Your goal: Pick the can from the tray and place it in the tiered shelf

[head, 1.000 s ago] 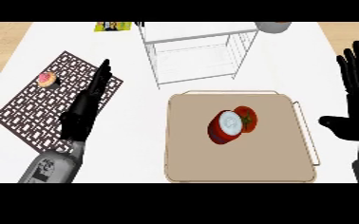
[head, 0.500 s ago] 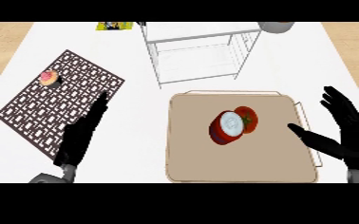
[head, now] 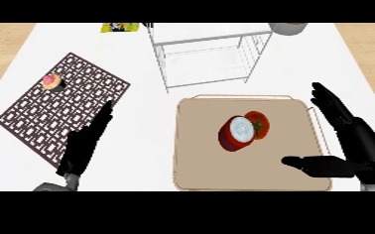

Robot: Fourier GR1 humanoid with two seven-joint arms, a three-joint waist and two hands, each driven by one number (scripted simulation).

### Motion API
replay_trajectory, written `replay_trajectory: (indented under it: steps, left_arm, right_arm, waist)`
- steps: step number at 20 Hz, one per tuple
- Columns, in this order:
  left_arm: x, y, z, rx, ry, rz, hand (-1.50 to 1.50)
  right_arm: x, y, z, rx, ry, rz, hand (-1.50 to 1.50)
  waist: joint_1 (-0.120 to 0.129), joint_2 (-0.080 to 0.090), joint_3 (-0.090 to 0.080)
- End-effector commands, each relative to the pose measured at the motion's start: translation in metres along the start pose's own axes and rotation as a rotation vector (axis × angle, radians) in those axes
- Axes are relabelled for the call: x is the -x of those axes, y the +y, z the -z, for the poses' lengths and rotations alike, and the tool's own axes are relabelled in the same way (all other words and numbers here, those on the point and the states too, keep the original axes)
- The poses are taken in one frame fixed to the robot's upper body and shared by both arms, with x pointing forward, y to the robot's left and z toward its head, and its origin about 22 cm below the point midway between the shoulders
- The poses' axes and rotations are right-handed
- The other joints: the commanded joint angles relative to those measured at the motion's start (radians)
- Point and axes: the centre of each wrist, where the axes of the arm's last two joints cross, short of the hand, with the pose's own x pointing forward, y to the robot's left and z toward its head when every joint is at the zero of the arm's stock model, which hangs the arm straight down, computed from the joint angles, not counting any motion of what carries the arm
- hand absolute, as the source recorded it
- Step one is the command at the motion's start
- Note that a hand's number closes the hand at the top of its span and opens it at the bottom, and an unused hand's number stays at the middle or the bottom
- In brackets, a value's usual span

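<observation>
Left hand (head: 84, 146): fingers straight and together, held open over the white tabletop (head: 147, 124) at the edge of a brown lattice mat (head: 44, 114). Wire tiered shelf (head: 209, 54): stands at the rear, behind the tan tray (head: 201, 163) and apart from it. Can (head: 236, 133): red body, pale round end facing up, tilted, near the tray's middle, touching a red tomato (head: 260, 120) on its right. Right hand (head: 350, 151): fingers spread wide, thumb over the tray's right front corner, holding nothing
</observation>
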Motion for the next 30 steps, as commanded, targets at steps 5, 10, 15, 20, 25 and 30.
replay_trajectory:
  steps: [5,10,15,20,25,30]
  left_arm:
    - [-0.012,0.003,0.011,0.021,-0.015,0.018,0.0]
    - [-0.011,-0.004,0.007,0.031,-0.008,0.033,0.0]
    - [-0.006,0.009,0.018,0.03,-0.01,0.018,0.0]
    - [-0.002,-0.018,0.005,0.022,0.006,-0.003,0.0]
    - [0.003,0.003,0.008,0.006,0.0,0.009,0.0]
    - [0.006,-0.014,0.008,0.01,-0.014,0.02,0.0]
  right_arm:
    - [-0.059,-0.003,0.003,-0.092,0.174,-0.582,-1.5]
    - [-0.079,0.014,0.007,0.004,0.323,-0.851,-1.5]
    - [-0.109,0.094,0.008,-0.067,0.35,-0.852,-1.5]
    - [-0.108,0.146,0.026,-0.159,0.426,-0.845,-1.5]
    - [-0.105,0.161,0.041,-0.173,0.513,-0.87,-1.5]
    - [-0.103,0.17,0.047,-0.161,0.551,-0.867,-1.5]
  waist:
    - [0.024,0.001,-0.009]
    - [0.038,0.0,-0.005]
    - [0.023,0.003,-0.001]
    - [0.025,0.001,0.0]
    - [0.013,0.002,0.0]
    - [0.005,0.001,0.001]
